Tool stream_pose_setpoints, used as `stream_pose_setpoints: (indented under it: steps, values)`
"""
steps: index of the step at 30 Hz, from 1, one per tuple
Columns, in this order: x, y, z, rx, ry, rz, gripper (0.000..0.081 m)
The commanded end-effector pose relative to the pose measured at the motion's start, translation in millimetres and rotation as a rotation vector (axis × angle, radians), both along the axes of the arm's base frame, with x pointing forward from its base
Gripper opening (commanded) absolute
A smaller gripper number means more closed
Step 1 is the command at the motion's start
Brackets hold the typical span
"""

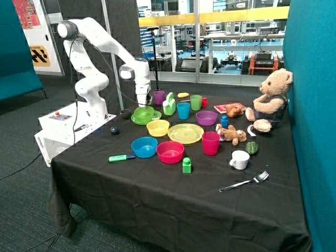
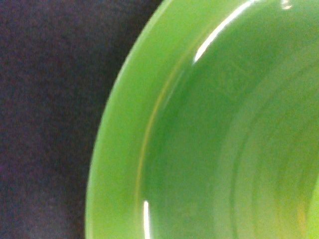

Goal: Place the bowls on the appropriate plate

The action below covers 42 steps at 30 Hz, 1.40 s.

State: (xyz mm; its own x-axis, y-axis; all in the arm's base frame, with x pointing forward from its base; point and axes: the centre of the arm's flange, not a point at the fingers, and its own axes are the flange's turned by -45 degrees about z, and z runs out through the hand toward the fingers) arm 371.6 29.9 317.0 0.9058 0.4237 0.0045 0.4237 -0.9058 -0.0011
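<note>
**Green bowl on green plate, yellow bowl beside yellow plate**

Black cloth covers the counter (image 1: 157, 199), with glass office partitions behind it. At the back edge nearest the arm, the shiny lime green plastic bowl (image 1: 144, 113) sits upright, mouth up, on a flat green plastic plate (image 1: 137, 121). The white arm's claw (image 1: 143, 103) hangs straight down just above that bowl; whether it is wide or narrow cannot be told. The wrist view shows only glossy green plastic (image 2: 214, 129) against dark cloth. The shiny yellow plastic bowl (image 1: 158, 127) stands upright on the cloth, just beside the ridged round yellow plastic plate (image 1: 185, 133), not on it. Both bowls are round, with no long axis. No writing is readable on them.
</note>
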Motion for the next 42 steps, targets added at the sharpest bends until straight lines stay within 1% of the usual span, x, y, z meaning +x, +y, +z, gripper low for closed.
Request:
stream_pose_setpoints:
  steps: [1, 2, 3, 5, 8, 9, 10, 11, 13, 14, 16, 19, 27, 28, 30, 31, 33, 42]
  values:
    - [2.4, -3.3, -5.3, -0.0029, 0.0036, -0.004, 0.0613]
    - [2.2, -3.3, -5.5, -0.0029, 0.0036, -0.004, 0.0614]
    - [2.1, -3.3, -5.7, -0.0029, 0.0036, -0.003, 0.0638]
    - [2.0, -3.4, -5.9, -0.0029, 0.0036, -0.003, 0.0629]
    - [2.1, -3.5, -6.3, -0.0029, 0.0036, -0.002, 0.0676]
    - [2.0, -3.6, -6.5, -0.0029, 0.0036, -0.002, 0.0705]
    - [1.9, -3.7, -6.6, -0.0029, 0.0036, -0.001, 0.0708]
    - [1.8, -3.7, -6.7, -0.0029, 0.0036, -0.001, 0.0731]
    - [1.8, -3.7, -6.8, -0.0029, 0.0036, -0.001, 0.0715]
    - [1.7, -3.8, -6.8, -0.0029, 0.0036, -0.001, 0.072]
    - [1.7, -3.8, -6.9, -0.0029, 0.0036, -0.001, 0.0686]
    - [1.6, -3.2, -6.9, -0.0029, 0.0036, 0.002, 0.072]
    - [1.3, -0.2, -6.1, -0.003, 0.0036, 0.01, 0.0743]
    - [1.1, 0.2, -6.0, -0.003, 0.0036, 0.012, 0.0721]
    - [0.9, 0.8, -5.8, -0.003, 0.0036, 0.012, 0.0748]
    - [0.9, 1.0, -5.8, -0.003, 0.0036, 0.012, 0.0723]
    - [0.8, 1.4, -5.5, -0.003, 0.0036, 0.015, 0.0702]
    - [5.2, 1.6, 0.9, -0.003, 0.0036, 0.016, 0.0662]
